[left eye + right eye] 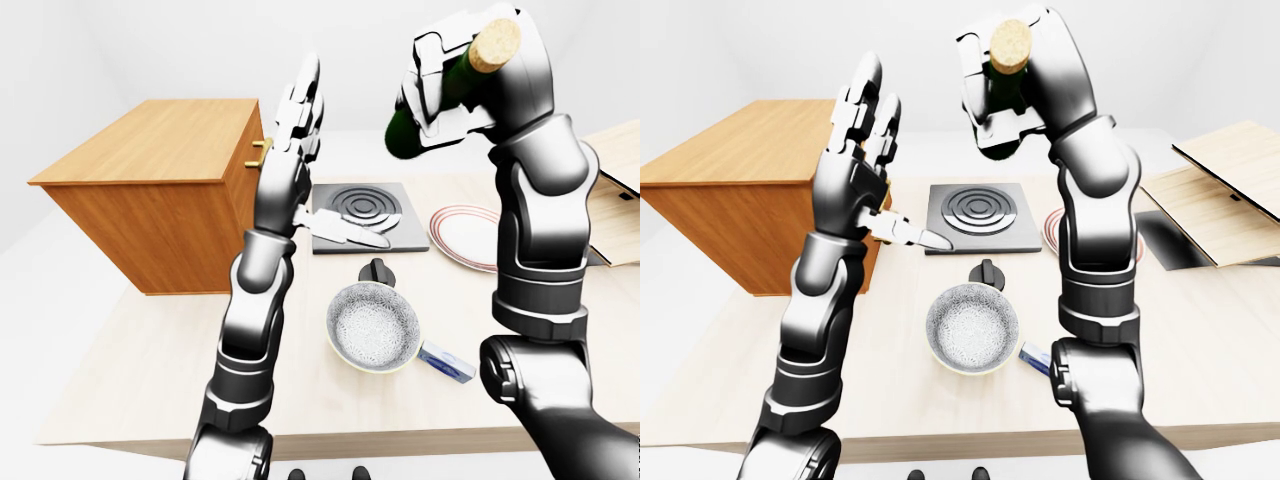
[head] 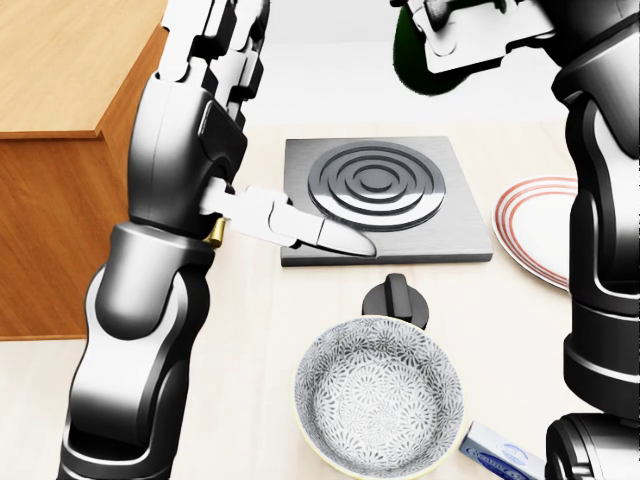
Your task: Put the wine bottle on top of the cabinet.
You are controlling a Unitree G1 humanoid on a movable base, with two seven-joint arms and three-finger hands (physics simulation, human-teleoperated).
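Left-eye view shows the right hand (image 1: 450,85) gripping the wine bottle (image 1: 440,100) high over the worktop (image 1: 150,350). The left hand (image 1: 300,110) is spread open. The cabinet (image 1: 160,200) sits far left; swinging over, the bottle could bump the left arm and slip.

Both arms up over the counter, bottle way up top

Right hand (image 2: 470,40) wraps the dark green wine bottle (image 2: 420,62) at the top edge. Left hand (image 2: 215,60) fingers spread beside the wooden cabinet (image 2: 60,150). Below: hob plate (image 2: 385,200), patterned bowl (image 2: 378,398), striped plate (image 2: 535,230).
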